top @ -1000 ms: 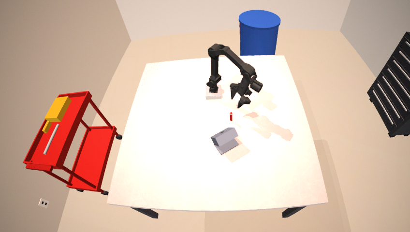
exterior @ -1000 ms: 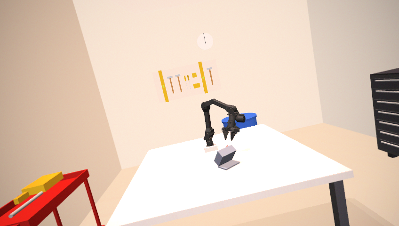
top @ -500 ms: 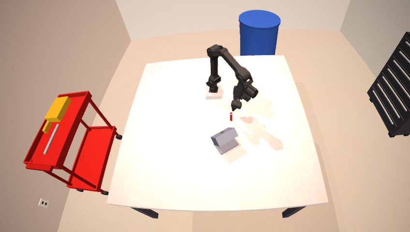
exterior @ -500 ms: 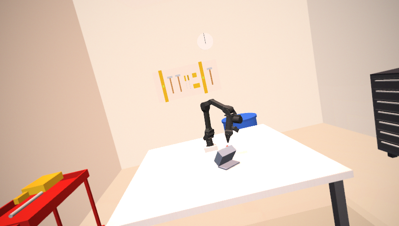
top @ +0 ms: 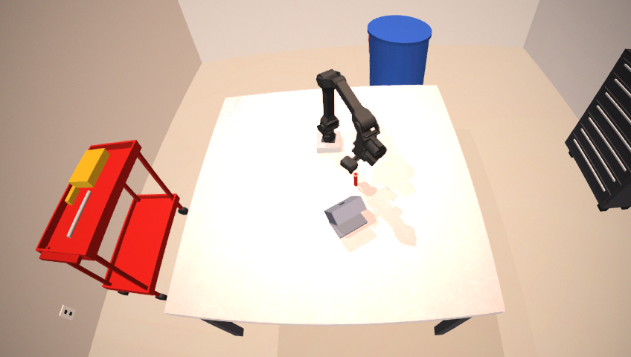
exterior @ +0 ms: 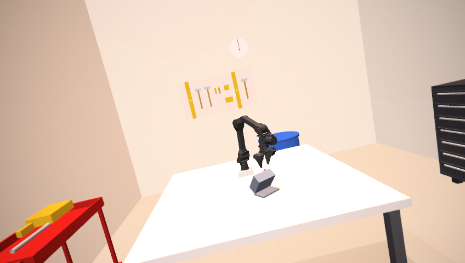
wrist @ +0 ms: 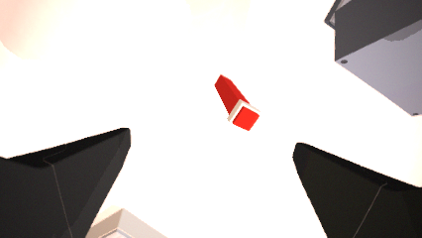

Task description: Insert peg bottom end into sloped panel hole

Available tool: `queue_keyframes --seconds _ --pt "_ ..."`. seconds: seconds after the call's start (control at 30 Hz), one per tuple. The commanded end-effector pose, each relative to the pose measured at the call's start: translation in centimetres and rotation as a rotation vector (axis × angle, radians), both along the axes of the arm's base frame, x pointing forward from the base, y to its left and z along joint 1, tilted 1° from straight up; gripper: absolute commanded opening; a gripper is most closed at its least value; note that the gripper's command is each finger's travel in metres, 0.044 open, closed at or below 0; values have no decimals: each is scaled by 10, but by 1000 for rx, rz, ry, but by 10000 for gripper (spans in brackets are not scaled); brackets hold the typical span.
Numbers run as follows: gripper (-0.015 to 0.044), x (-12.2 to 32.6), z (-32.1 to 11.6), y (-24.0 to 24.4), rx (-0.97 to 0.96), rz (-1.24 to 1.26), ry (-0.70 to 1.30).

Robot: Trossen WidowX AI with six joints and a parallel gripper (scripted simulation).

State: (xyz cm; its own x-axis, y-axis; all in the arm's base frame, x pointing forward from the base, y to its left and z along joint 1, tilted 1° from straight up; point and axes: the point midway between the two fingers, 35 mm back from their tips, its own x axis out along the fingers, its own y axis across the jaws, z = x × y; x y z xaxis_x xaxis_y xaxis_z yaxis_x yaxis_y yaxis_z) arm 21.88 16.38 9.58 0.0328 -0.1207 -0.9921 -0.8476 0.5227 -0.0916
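A red square-sided peg (top: 355, 180) (exterior: 265, 169) (wrist: 230, 94) with a pale band near its top stands upright on the white table (top: 266, 265) (exterior: 225, 221). In the exterior view only its top shows above the grey block. My gripper (top: 359, 166) (exterior: 264, 165) (wrist: 214, 143) is open and empty, above the peg and a little toward the base. In the wrist view the peg top lies between and beyond the fingertips, right of centre. The grey sloped panel block (top: 347, 214) (exterior: 262, 182) (wrist: 386, 74) stands past the peg; its dark hole (top: 341, 204) shows in the top view.
The arm's pale base (top: 328, 148) (exterior: 245, 172) (wrist: 119, 218) is behind the peg. The panel's foot plate (top: 352, 227) (exterior: 267, 191) lies on its far side from the base. A red cart (top: 132, 239) stands left of the table, and a blue bin (top: 398, 62) behind it.
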Motion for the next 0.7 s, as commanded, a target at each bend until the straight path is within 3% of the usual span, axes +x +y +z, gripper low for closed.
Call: queue_keyframes --seconds 0.0,0.27,0.67 --pt "440 9 2 -2 58 -154 1" --pt "440 23 5 -10 139 -407 15" --pt "440 24 1 -10 141 -412 15"
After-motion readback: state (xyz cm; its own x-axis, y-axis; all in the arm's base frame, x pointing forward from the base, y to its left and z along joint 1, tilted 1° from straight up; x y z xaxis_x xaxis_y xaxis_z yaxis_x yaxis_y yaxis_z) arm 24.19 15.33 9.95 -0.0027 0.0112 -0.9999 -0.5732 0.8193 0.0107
